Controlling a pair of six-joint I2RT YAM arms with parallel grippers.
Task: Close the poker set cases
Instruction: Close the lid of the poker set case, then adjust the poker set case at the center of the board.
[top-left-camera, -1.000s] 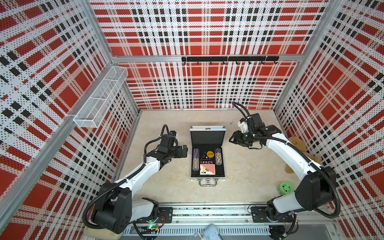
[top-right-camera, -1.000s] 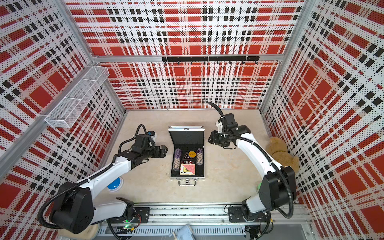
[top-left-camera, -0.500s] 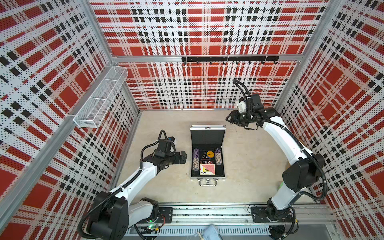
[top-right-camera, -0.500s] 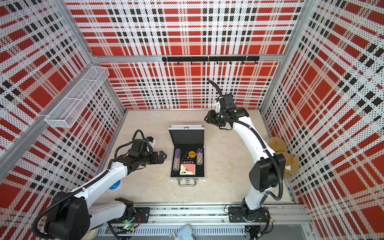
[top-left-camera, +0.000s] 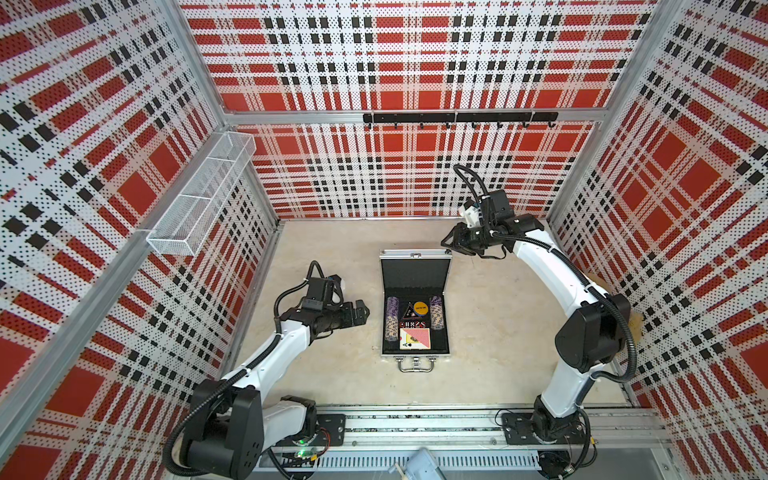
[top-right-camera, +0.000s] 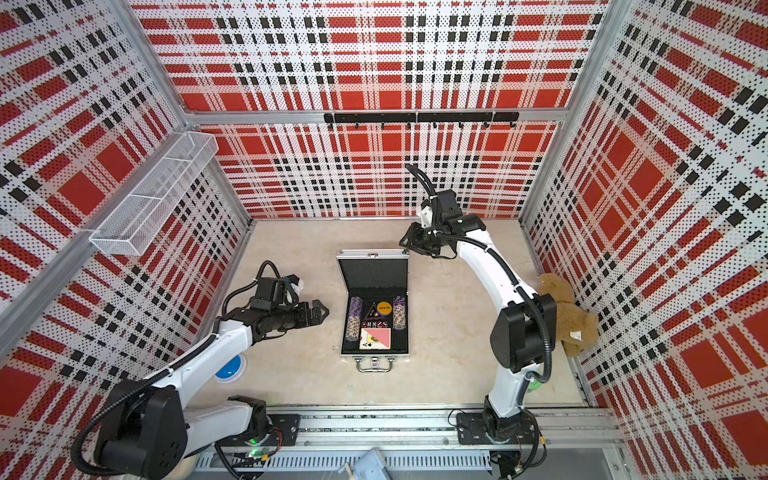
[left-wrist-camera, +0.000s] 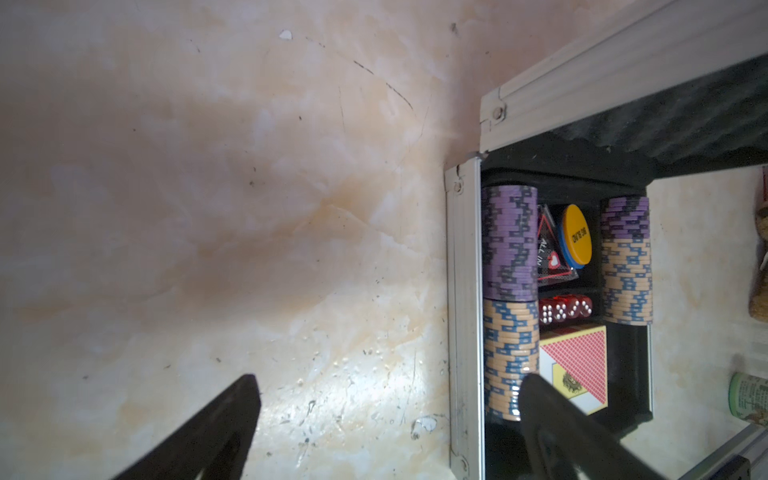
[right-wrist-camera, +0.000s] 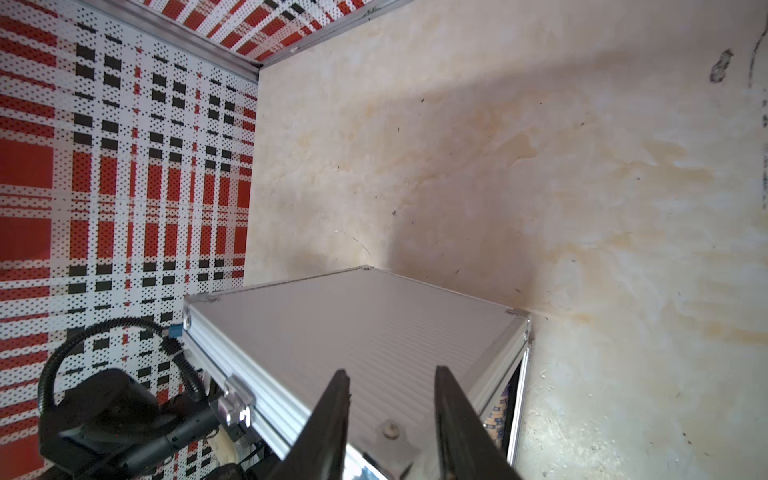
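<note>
Chips lie in two rows inside the open poker case (top-left-camera: 415, 354), which sits mid-table with its handle (top-left-camera: 415, 365) at 6 o'clock and its raised lid (top-left-camera: 413, 274) at 12 o'clock, black lining facing the tray. The left chip row (left-wrist-camera: 509, 291) and the right chip row (left-wrist-camera: 625, 257) are purple at the lid end and tan-and-blue toward the handle. Between them sit a triangular "ALL IN" token (left-wrist-camera: 548, 257), a yellow dealer button (left-wrist-camera: 575, 235), red dice (left-wrist-camera: 565, 311) and a red-backed card deck (left-wrist-camera: 575, 357). The left arm reaches low from its base at 7 o'clock. The left gripper (top-left-camera: 360, 309) points at the case from 9 o'clock with its jaws spread wide and holding nothing, near the case's side rim but apart from it. The right arm arches up from 5 o'clock, elbow high. The right gripper (top-left-camera: 451, 245) is at the lid's 1 o'clock corner. In the wrist view its fingers (right-wrist-camera: 340, 399) stand narrowly apart over the lid's ribbed outer face, with nothing between them; contact cannot be told. Bare tabletop (top-left-camera: 498, 324) surrounds the case. A teddy bear (top-right-camera: 565, 316) lies against the wall at 3 o'clock, well apart from the case, and a blue-topped disc (top-right-camera: 228, 368) lies under the left forearm at 8 o'clock.
</note>
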